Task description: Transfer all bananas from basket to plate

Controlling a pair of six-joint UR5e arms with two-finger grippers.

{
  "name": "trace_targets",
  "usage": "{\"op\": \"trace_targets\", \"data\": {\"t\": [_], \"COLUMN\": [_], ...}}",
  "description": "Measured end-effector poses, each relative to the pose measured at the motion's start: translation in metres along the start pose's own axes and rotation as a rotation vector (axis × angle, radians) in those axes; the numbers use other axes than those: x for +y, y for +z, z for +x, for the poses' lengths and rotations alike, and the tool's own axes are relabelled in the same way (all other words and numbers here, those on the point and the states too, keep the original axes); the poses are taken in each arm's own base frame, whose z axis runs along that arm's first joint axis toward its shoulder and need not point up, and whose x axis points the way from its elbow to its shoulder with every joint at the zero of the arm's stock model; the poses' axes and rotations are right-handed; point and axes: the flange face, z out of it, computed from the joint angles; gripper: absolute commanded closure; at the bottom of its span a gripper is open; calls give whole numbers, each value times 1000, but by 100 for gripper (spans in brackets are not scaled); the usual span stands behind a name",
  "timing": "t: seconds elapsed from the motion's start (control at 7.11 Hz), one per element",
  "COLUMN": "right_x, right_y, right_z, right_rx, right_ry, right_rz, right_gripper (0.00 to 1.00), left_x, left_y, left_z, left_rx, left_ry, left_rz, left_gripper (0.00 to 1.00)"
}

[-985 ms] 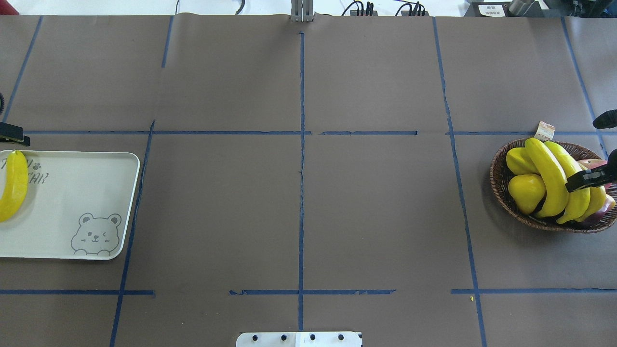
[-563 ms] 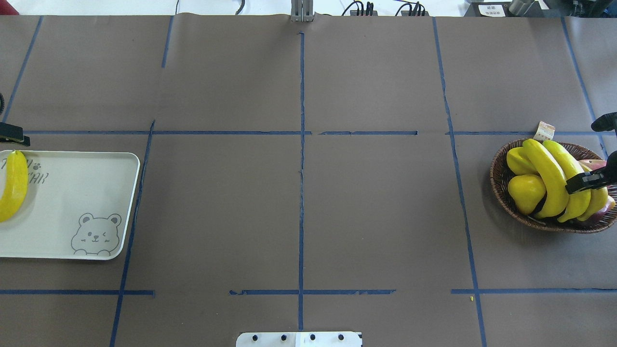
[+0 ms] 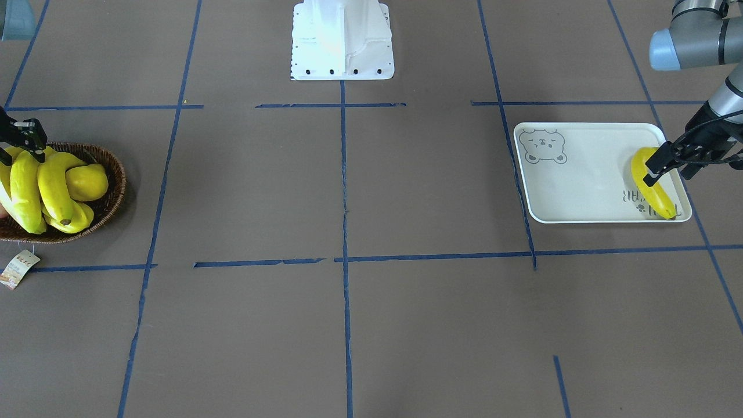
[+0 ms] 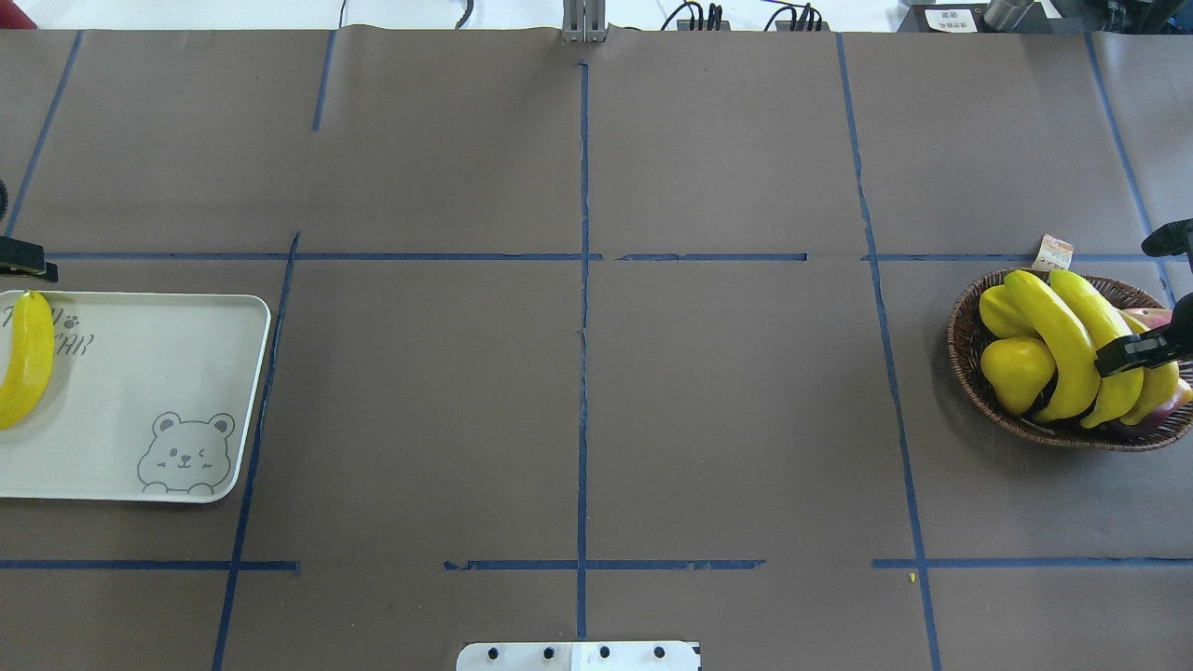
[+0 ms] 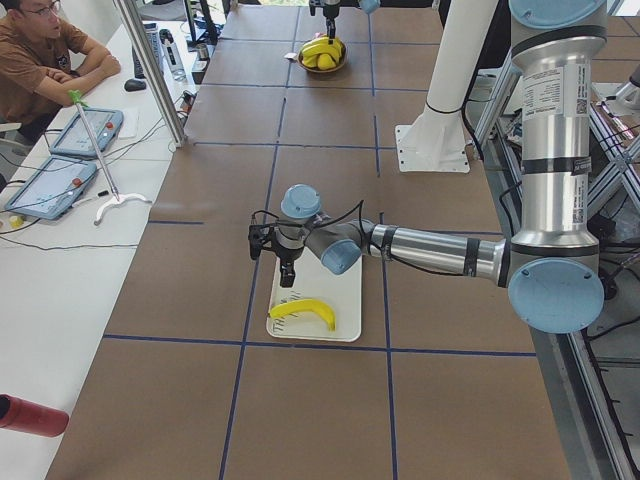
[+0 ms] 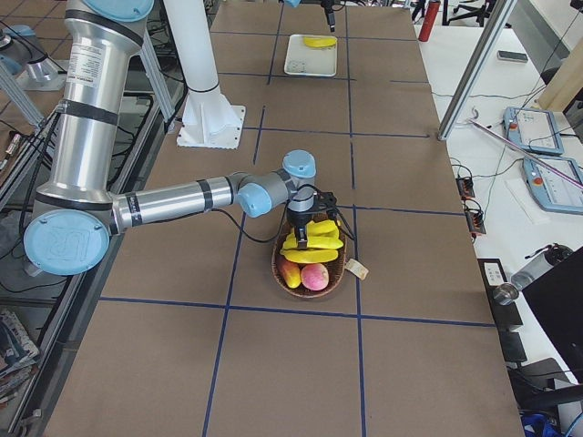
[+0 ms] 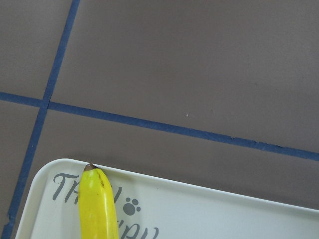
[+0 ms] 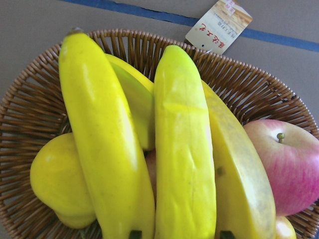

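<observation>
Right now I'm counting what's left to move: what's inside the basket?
Three bananas lie on top of a yellow fruit, beside a red apple. Anything beneath them in the basket is covered.

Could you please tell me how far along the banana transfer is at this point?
Done: one banana lies on the plate, with the left claw close by it. In hand: the right claw hangs open over the basket, gripping nothing yet. Left: three bananas in the basket are to be moved across, so roughly a quarter of the job looks finished.
</observation>
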Motion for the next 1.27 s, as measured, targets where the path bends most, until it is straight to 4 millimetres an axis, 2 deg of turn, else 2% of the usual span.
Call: {"op": "trace_targets", "data": {"t": [1.27], "right_x": [0], "right_y": [-3], "right_z": [5], "right_rx": [5], "right_ry": [18], "right_rz": [-6], "right_gripper": [42], "left_x": [0], "left_y": [0], "left_z": [1], "left_rx": [0], "left_ry": [1], "left_rz": [0], "left_gripper": [1]}}
